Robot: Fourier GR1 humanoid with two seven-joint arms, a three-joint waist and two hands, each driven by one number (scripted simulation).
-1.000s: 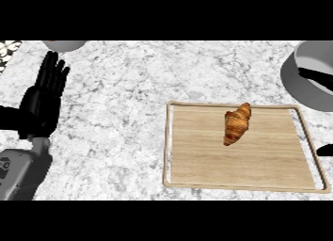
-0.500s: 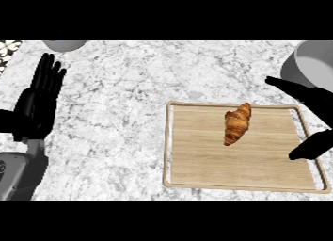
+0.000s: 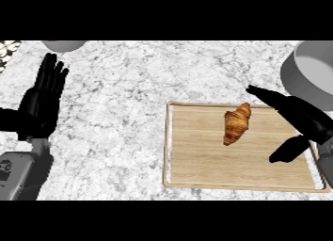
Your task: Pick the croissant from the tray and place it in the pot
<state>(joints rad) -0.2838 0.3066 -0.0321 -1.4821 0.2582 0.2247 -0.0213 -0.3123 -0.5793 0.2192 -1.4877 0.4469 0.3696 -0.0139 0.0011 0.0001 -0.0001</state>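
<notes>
Right hand (image 3: 305, 120) spread wide, holding nothing; fingers (image 3: 266, 94) just right of croissant (image 3: 236, 124), which lies on tray (image 3: 197, 169). Pot (image 3: 315, 77) beyond the fingers. Risk: fingers nudge croissant leftward instead of closing round it. Left hand (image 3: 39, 103) resting open over worktop (image 3: 114, 94)
</notes>
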